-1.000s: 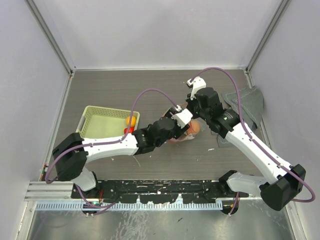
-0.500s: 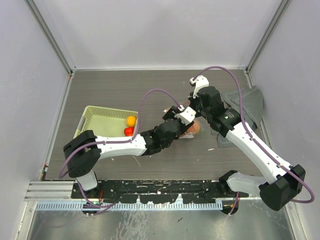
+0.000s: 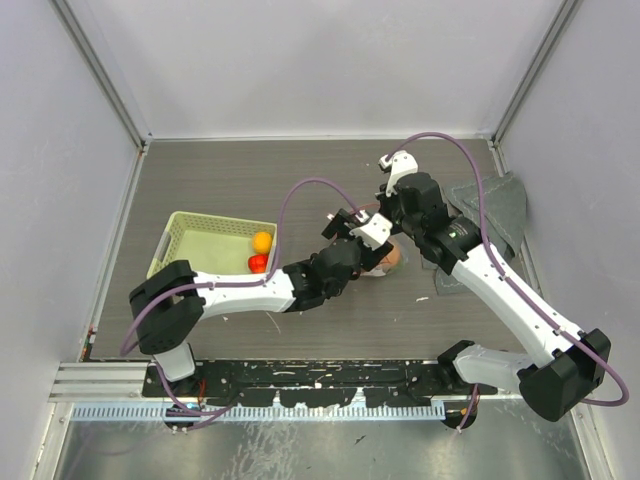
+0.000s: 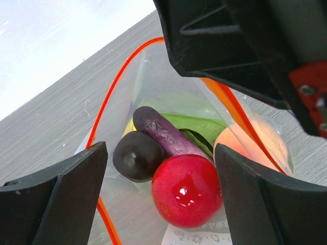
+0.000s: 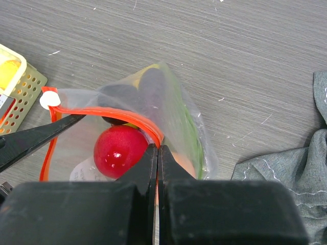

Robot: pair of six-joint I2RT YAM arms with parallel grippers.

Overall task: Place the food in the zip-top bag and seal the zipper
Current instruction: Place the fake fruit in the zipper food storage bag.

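Between the wide-spread, empty fingers [image 4: 56, 199] of the left gripper [image 4: 159, 155] lay the food [image 4: 185, 190], red, purple and green pieces inside the zip-top bag [image 4: 127, 97]. Beyond them, the right gripper [image 5: 157, 149] was pinched tight on the zipper [image 5: 102, 111] at the bag's open mouth.

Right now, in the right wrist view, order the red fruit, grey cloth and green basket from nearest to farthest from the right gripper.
1. red fruit, in the bag, just left of the right gripper.
2. grey cloth, right edge.
3. green basket, far left.
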